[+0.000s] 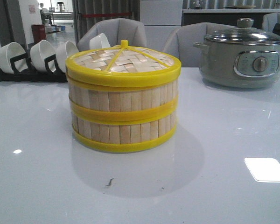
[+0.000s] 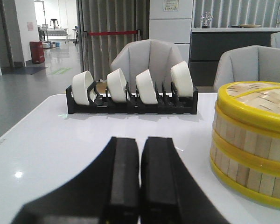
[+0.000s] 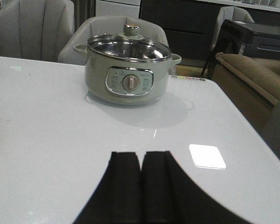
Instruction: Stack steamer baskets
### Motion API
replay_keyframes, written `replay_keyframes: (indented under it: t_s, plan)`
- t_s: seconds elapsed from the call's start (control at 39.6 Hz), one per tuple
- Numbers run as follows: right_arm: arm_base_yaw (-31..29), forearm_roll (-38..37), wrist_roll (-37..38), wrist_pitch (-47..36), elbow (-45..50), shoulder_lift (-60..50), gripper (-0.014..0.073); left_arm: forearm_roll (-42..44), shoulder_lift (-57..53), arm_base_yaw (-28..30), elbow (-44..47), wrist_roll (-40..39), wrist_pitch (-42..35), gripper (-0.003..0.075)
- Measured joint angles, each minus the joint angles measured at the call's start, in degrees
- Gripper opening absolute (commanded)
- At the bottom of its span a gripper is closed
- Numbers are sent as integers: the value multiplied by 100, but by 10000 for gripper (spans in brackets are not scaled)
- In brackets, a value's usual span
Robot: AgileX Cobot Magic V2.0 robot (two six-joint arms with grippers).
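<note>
Glossy white tabletop (image 1: 32, 177). At its centre, two round bamboo-slat steamer baskets (image 1: 123, 119), yellow-rimmed, stacked upright, axis vertical. Woven lid (image 1: 123, 60) seated on top, knob upward. Left tool (image 2: 140, 179) and right tool (image 3: 141, 186): fingers pressed together, holding nothing.

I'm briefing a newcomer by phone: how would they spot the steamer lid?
On the white table, between the black bowl rack and the grey electric pot, stands a stack of two steamer baskets. The lid caps it: woven bamboo, yellow-rimmed, with yellow ribs meeting at a small knob.
</note>
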Motion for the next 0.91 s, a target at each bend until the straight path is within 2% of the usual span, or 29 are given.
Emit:
replay_keyframes:
  t_s: [0.81, 0.91]
  plan:
    - [0, -171, -11, -191, 0, 0, 88, 0, 0, 0, 0, 10, 0, 97]
    - [0, -171, -11, -102, 0, 0, 19, 0, 0, 0, 0, 10, 0, 97]
